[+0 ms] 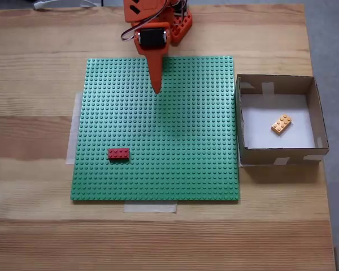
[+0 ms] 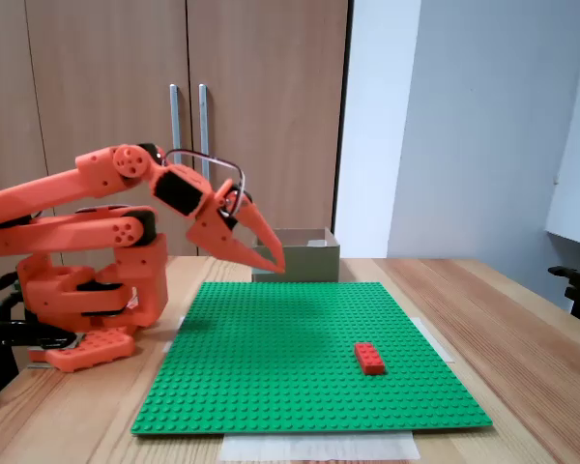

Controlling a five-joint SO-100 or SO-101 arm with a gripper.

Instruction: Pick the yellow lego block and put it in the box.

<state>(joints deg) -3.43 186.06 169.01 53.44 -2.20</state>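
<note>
The yellow lego block (image 1: 281,123) lies tilted on the white floor of the box (image 1: 240,121), right of centre, in a fixed view from above. The same box (image 2: 314,263) stands behind the green baseplate in a fixed side view, its inside hidden. My orange gripper (image 1: 156,89) hangs over the far part of the baseplate, well left of the box, its fingers together with nothing between them. From the side, the gripper (image 2: 275,266) points down and right, a little above the plate.
A green studded baseplate (image 1: 175,141) is taped to the wooden table. On it lies a red brick (image 1: 118,153), seen from the side as the red brick (image 2: 370,358) near the front right. The arm's base (image 2: 87,290) stands at the plate's far edge.
</note>
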